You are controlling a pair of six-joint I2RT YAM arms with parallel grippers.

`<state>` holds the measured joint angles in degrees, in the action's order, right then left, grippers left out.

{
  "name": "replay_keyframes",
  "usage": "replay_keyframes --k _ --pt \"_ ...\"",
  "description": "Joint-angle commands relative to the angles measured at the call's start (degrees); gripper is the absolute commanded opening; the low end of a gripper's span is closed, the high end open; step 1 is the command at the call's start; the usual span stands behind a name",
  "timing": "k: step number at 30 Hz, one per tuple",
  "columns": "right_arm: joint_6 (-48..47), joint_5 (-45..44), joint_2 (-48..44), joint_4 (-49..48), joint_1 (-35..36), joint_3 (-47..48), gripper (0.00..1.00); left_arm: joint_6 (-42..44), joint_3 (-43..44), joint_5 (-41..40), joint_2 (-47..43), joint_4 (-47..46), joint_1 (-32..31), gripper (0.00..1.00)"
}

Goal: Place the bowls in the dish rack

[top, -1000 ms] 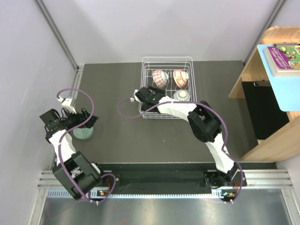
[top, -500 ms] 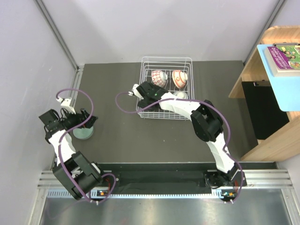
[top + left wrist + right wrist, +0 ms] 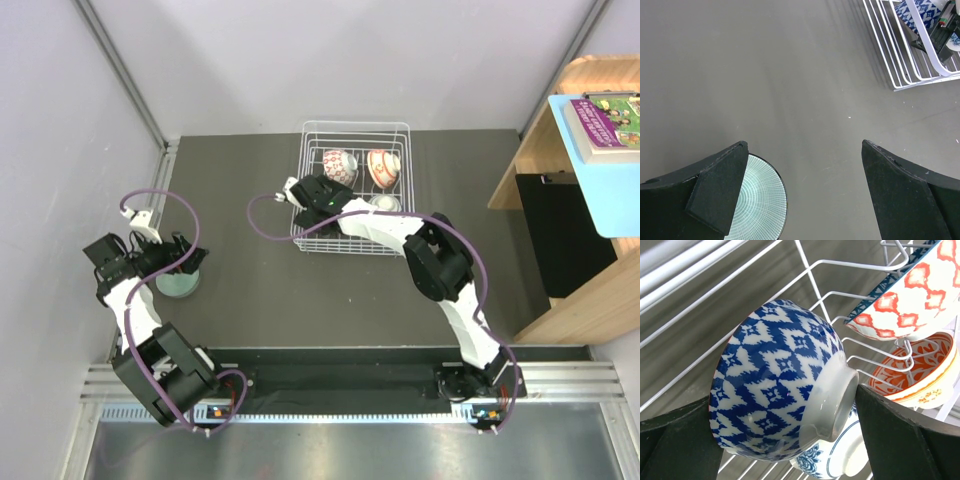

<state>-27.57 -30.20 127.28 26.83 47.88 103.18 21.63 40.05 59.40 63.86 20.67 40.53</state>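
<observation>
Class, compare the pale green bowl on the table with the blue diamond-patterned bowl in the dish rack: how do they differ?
The pale green bowl stands on the table, the blue diamond-patterned bowl in the dish rack. The green one sits upright, mouth up; the blue one lies tipped sideways, foot ring showing. The green one is one colour, the blue one patterned. Both are round.

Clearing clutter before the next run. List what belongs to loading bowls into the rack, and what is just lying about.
Job in hand:
- dish rack
- pale green bowl, on the table
- blue-and-white bowl, orange-red diamond bowl, orange-red scroll bowl, blue floral bowl, all in the rack

Lying about:
- wooden shelf unit
- book on it
</observation>
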Motion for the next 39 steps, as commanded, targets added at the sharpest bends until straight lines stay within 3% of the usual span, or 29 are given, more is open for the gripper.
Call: replay_keyframes --k 1,15,28,32,39 --pt "0.9 -2.8 1.1 -3.1 0.1 0.8 1.0 1.4 -0.6 2.6 -1.2 -1.1 0.5 0.99" --pt "-8.5 -12.7 -0.4 -10.6 2.9 -4.7 1.0 1.8 -0.6 3.0 -1.5 -0.8 1.0 0.99" --pt "-19.5 -20.0 -2.3 -25.9 4.8 -12.9 1.0 2.0 -0.4 3.4 -1.0 -0.5 1.4 0.99" --pt "-16.5 -15.7 -3.6 -23.5 4.9 -12.6 1.0 2.1 -0.4 3.6 -0.8 -0.6 1.5 0.99" --pt "-7.3 -3.0 -5.7 -10.2 4.6 -7.7 1.0 2.1 -0.1 3.9 0.0 -0.5 1.4 0.99"
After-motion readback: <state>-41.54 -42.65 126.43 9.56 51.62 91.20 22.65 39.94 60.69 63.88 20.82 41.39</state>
